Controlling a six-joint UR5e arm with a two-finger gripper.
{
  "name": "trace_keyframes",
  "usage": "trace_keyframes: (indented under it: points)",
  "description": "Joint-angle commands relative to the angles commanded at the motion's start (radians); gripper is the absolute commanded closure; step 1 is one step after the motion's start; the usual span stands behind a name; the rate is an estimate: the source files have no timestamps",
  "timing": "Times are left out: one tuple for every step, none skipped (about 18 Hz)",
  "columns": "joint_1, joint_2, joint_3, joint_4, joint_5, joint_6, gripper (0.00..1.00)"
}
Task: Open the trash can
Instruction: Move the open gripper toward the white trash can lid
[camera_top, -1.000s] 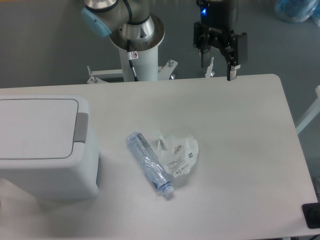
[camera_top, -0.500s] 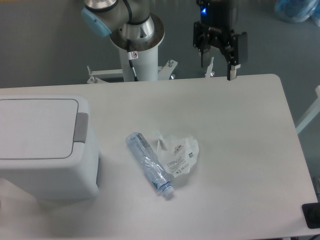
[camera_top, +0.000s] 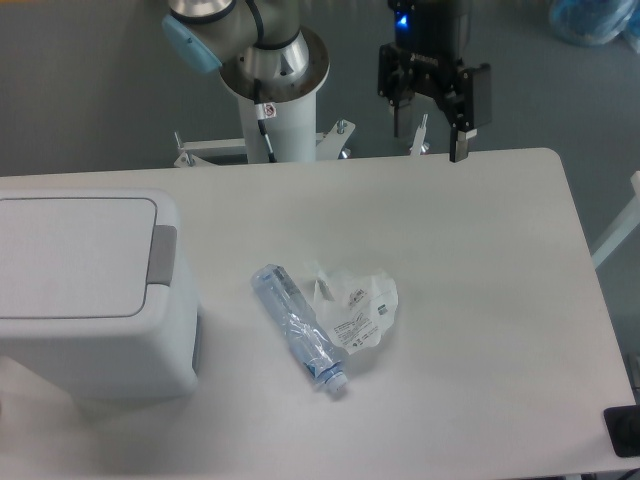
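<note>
A single fixed camera looks steeply down on the white table (camera_top: 480, 300) from above its near edge, facing the arm's pedestal (camera_top: 278, 90) at the far side. It stands back enough to take in nearly the whole tabletop, with grey floor beyond. The left and bottom edges are cropped. No second view overlaps it.

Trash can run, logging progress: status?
Gripper open, empty, beyond table's far edge. Trash can lid shut, tab untouched. Bottle mid-table, not blocking.
</note>
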Motion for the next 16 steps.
trace_keyframes:
  points:
    - [-0.011, -0.002, 0.008, 0.0, 0.0, -0.029, 0.0]
    - [-0.023, -0.008, 0.012, 0.0, 0.0, -0.066, 0.0]
    - [-0.035, -0.012, 0.02, 0.0, 0.0, -0.116, 0.0]
    - [-0.047, -0.015, 0.031, 0.0, 0.0, -0.164, 0.0]
    - [-0.063, -0.024, 0.04, 0.0, 0.0, -0.207, 0.0]
    - [-0.09, -0.043, 0.06, 0.0, -0.002, -0.271, 0.0]
    - [-0.112, -0.06, 0.08, 0.0, -0.006, -0.326, 0.0]
    - [-0.133, -0.077, 0.1, 0.0, -0.011, -0.394, 0.0]
    - [-0.153, -0.09, 0.113, 0.0, -0.012, -0.47, 0.0]
    - [-0.172, -0.097, 0.118, 0.002, -0.011, -0.546, 0.0]
    - [-0.193, -0.1, 0.115, 0.006, -0.009, -0.604, 0.0]
    - [-0.219, -0.101, 0.104, 0.04, -0.009, -0.681, 0.0]
    - [-0.232, -0.104, 0.095, 0.069, -0.009, -0.731, 0.0]
    - [-0.244, -0.112, 0.092, 0.099, -0.008, -0.774, 0.0]
    - [-0.256, -0.12, 0.091, 0.126, -0.008, -0.813, 0.0]
    - [-0.27, -0.132, 0.091, 0.144, -0.006, -0.847, 0.0]
